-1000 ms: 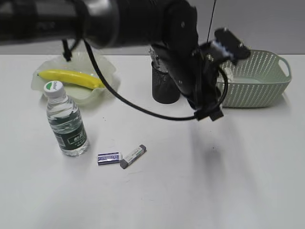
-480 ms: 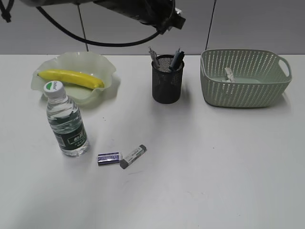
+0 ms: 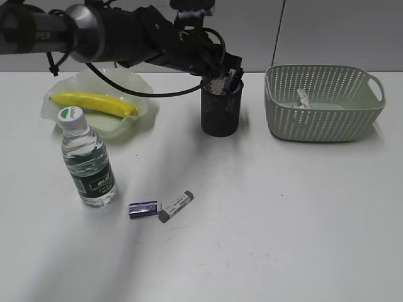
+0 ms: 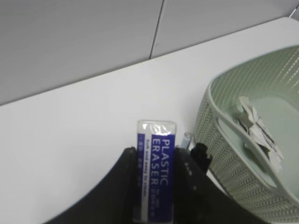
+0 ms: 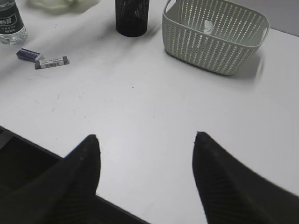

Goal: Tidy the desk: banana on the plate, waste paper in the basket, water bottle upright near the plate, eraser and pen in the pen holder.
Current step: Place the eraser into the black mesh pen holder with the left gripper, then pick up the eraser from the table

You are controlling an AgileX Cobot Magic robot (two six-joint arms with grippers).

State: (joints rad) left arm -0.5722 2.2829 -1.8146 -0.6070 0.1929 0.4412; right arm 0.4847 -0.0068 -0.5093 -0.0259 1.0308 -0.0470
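Observation:
My left gripper [image 4: 156, 152] is shut on a blue-sleeved eraser [image 4: 155, 175] marked "PLASTIC ERASER". In the exterior view the left gripper [image 3: 227, 67] hangs just over the black mesh pen holder [image 3: 220, 113], where a pen [image 3: 234, 76] stands. Two more erasers [image 3: 143, 209] [image 3: 175, 206] lie on the desk. The banana [image 3: 94, 103] lies in the plate [image 3: 140, 88]. The water bottle [image 3: 87, 160] stands upright in front of the plate. Waste paper [image 3: 303, 97] lies in the basket [image 3: 324, 119]. My right gripper [image 5: 147, 140] is open and empty, well above the desk's near edge.
In the left wrist view the basket [image 4: 219, 154] is close on the right, with the waste paper [image 4: 257, 133] inside. The right wrist view shows the pen holder [image 5: 132, 18], the basket [image 5: 215, 44] and the bottle [image 5: 9, 23] far ahead.
The left arm moved across from near the basket; its gripper now hangs over the pen holder. The things on the desk have not moved.

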